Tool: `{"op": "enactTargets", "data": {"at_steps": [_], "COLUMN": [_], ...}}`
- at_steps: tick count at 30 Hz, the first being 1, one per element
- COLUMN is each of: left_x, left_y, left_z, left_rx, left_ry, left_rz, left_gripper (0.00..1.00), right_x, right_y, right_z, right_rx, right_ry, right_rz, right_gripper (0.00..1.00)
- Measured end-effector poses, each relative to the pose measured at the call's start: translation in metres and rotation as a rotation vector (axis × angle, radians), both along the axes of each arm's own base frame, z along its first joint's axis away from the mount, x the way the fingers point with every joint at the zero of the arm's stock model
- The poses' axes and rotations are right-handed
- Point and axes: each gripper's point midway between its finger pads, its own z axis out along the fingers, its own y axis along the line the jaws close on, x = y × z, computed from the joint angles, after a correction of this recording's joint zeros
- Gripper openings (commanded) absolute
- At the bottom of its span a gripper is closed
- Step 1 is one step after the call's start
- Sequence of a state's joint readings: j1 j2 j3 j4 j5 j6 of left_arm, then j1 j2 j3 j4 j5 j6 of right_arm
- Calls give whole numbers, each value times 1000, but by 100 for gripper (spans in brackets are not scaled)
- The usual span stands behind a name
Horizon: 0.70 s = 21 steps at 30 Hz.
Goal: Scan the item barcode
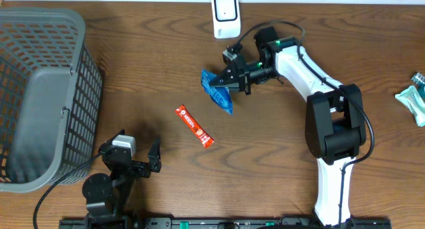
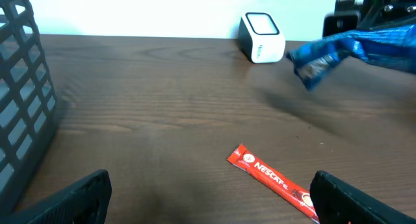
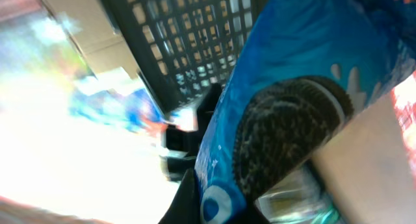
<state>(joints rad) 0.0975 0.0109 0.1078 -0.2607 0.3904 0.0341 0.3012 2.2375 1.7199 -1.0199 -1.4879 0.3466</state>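
Note:
A blue cookie packet (image 1: 216, 90) hangs above the table, just below the white barcode scanner (image 1: 226, 16) at the back edge. My right gripper (image 1: 234, 78) is shut on the packet's back left end and carries it. In the right wrist view the packet (image 3: 292, 113) fills much of the right half of the frame, its printed dark cookie facing the camera. The left wrist view shows the packet (image 2: 354, 52) in the air to the right of the scanner (image 2: 261, 37). My left gripper (image 1: 138, 156) rests open near the front left, with nothing between its fingers (image 2: 71, 201).
A red Nescafe stick (image 1: 194, 125) lies flat mid-table, close to my left gripper's right finger (image 2: 354, 198). A large grey basket (image 1: 40, 96) stands at the left. A teal packet (image 1: 413, 99) lies at the far right edge.

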Motion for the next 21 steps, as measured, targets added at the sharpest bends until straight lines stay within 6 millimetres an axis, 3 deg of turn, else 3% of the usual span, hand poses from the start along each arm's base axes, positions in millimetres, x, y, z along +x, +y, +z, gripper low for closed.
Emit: {"op": "enactTargets", "data": {"at_steps": [3, 12, 16, 21], "left_x": [0, 0, 0, 0], "left_y": [0, 0, 0, 0], "left_z": [0, 0, 0, 0], "left_rx": [0, 0, 0, 0], "left_ry": [0, 0, 0, 0], "left_rz": [0, 0, 0, 0], "left_gripper": [98, 98, 98, 98], "right_x": [-3, -7, -6, 10], "right_y": [-1, -3, -3, 1], "right_z": [1, 3, 2, -10], "right_rx": [-47, -103, -111, -137], "right_ry": [181, 387, 407, 256], "right_rz": [-13, -26, -28, -50], "right_gripper": [1, 1, 1, 2]}}
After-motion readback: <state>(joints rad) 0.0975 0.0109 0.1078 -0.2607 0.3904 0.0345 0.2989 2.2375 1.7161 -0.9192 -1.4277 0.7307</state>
